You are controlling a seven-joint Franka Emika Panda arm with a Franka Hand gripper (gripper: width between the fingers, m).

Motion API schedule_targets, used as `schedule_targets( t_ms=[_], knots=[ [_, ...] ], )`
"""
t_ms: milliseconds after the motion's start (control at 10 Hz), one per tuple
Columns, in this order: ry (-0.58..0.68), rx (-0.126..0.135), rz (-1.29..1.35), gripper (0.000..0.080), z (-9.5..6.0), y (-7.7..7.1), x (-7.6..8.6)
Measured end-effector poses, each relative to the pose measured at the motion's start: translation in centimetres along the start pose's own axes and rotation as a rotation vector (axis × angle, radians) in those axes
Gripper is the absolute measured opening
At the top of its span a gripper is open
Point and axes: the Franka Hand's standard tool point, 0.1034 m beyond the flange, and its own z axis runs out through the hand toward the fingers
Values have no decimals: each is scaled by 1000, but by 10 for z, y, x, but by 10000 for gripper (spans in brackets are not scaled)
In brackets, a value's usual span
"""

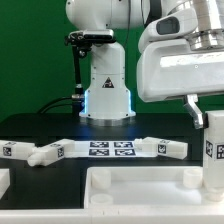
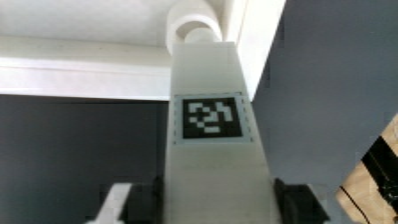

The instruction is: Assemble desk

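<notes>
the exterior view alone takes in the whole scene: the white robot arm (image 1: 107, 90) rises from its base at the back of the black bench (image 1: 60, 175), and its bulky wrist housing fills the upper part of the exterior view's right, pointing down at a slant. nearest the camera lies the desk's tabletop panel (image 1: 130, 190), flat, rim up, with a round socket showing near its right corner. behind it the marker board (image 1: 112, 150) lies flat in the middle of the bench. loose legs (image 1: 30, 153) lie on their sides at the exterior view's left of that board, and another (image 1: 165, 147) lies at its right, all well apart from the panel. none of these loose parts appears in the wrist view. the upright leg (image 1: 214, 150) stands on the panel at its right end, directly under the wrist. the wrist view looks down the length of this upright leg (image 2: 214, 160) and shows what the other view cannot: the claw (image 2: 210, 206) is partly closed, its fingers (image 2: 125, 205) sitting against opposite sides of the leg and clamping it. the leg's far end meets a rounded boss on the tabletop panel (image 2: 71, 65), though how deep it sits cannot be told. a black-and-white tag (image 2: 214, 117) faces the wrist camera halfway along the leg.
</notes>
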Motion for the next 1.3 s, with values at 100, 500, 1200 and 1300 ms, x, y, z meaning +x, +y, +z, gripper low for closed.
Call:
schedule_targets(
  t_ms=[100, 500, 1200, 1300],
  knots=[
    [0, 0, 0, 284, 0, 0, 0],
    [-2, 0, 0, 284, 0, 0, 0],
    [39, -5, 1, 285, 1, 3, 5],
    [16, -3, 3, 285, -7, 4, 5]
  ],
)
